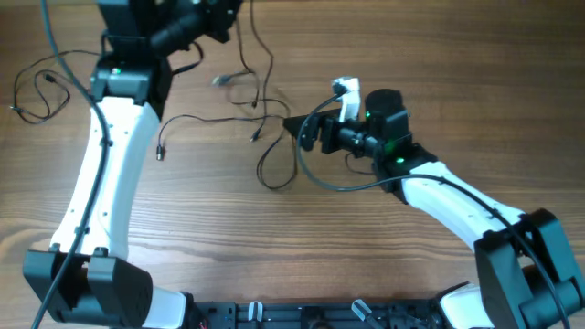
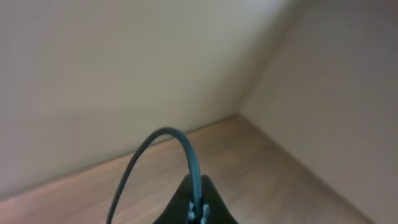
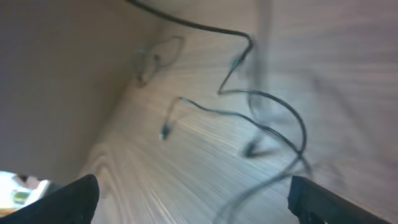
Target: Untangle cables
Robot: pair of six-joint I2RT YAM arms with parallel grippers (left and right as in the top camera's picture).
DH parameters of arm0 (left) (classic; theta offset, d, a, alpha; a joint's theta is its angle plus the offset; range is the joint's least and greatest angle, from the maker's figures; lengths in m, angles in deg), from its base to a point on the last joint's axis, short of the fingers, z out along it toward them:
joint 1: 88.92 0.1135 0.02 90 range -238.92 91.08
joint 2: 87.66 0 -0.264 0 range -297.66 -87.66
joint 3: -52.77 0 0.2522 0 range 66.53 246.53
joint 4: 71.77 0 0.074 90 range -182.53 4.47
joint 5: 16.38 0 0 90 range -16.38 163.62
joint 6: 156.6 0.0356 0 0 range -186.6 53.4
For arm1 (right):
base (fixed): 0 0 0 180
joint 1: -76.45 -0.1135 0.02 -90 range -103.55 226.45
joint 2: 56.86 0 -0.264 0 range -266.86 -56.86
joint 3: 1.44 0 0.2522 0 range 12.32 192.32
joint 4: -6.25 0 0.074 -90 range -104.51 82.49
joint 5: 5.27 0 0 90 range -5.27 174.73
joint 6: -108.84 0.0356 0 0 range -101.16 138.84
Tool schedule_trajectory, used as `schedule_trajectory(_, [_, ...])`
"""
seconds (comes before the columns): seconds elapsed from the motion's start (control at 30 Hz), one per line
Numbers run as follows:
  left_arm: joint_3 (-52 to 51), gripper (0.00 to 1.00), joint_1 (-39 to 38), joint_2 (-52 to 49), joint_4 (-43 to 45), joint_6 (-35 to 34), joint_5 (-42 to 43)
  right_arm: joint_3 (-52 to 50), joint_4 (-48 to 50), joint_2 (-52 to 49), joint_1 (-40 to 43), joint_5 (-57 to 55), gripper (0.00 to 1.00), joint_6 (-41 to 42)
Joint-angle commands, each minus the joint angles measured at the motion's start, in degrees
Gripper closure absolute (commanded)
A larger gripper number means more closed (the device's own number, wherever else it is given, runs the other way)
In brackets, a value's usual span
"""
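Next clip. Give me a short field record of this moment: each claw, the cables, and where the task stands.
left claw: shut on a black cable that arches up from its tips
right claw: open, empty, low over the strands
cables: thin strands crossing near the table centre
separate loop: lies alone at the far left
table: wood
task status: centre strands overlap, not yet untangled

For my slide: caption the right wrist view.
Open right gripper hovers over thin black cables strewn across the wooden table.
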Motion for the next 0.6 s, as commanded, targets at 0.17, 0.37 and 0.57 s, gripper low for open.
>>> schedule_trajectory(0.17, [0.3, 0.96, -10.0, 9.0, 11.9, -2.1, 0.5, 0.2, -1.2, -1.3, -2.1, -14.2, 0.00, 3.2])
schedule_trajectory(0.37, [0.3, 0.96, 2.6, 20.6, 3.6, -1.9, -17.8, 0.2, -23.2, -1.3, -2.1, -31.6, 0.00, 3.6])
schedule_trajectory(0.57, [0.3, 0.96, 18.3, 32.3, -15.9, -1.9, -37.8, 0.2, -26.7, -1.3, -2.1, -35.6, 0.00, 6.1])
